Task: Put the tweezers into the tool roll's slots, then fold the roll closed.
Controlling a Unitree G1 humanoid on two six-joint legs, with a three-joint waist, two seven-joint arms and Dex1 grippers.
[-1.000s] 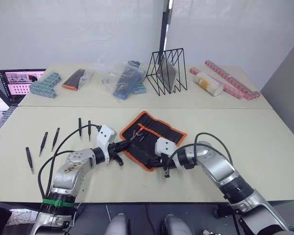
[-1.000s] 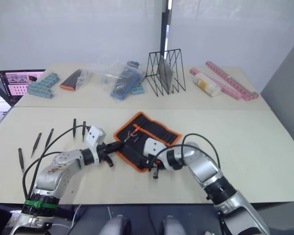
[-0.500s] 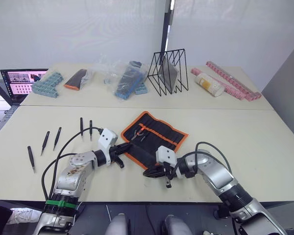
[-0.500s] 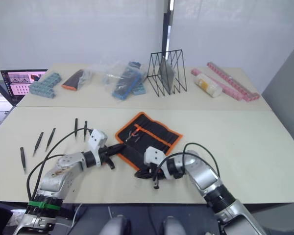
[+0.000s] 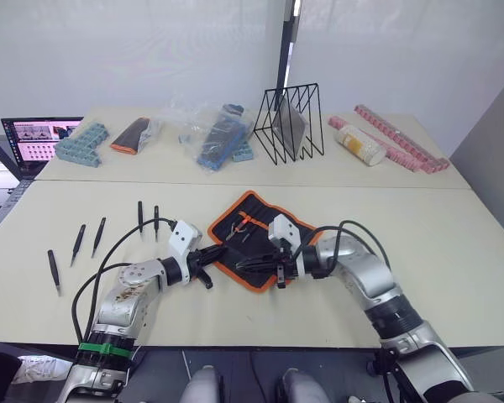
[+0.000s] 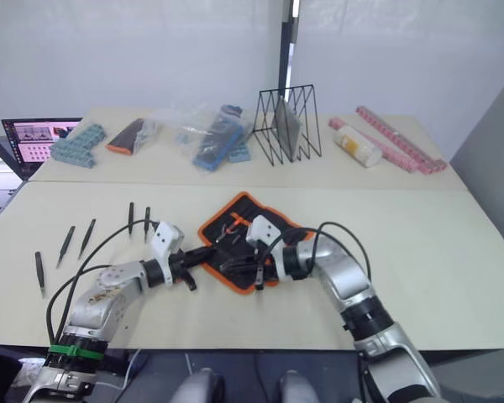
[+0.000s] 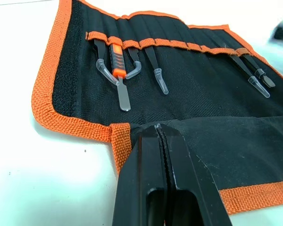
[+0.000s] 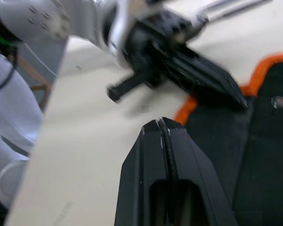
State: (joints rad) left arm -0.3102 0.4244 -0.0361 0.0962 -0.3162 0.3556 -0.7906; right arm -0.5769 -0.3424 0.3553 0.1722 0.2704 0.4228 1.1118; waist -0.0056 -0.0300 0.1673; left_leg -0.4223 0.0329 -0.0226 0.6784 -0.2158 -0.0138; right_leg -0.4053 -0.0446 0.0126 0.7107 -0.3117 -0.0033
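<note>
Left wrist view is showing the left tool (image 7: 159, 129), fingers pressed together, pinching the black orange-edged fabric tool roll (image 7: 188, 89) while the right tool (image 8: 161, 123) is hovering closed.

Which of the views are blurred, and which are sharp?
Right wrist view: the left gripper and the table behind it are smeared, while the right gripper's own fingers look crisp. Left wrist view: the tool roll and its orange edging are sharp. Both eye views: evenly lit, in focus.

Tool roll (image 6: 245, 243) lay open mid-table (image 6: 420, 243), both pincers at its near edge, five tweezers (image 6: 67, 243) loose toward the left edge.
</note>
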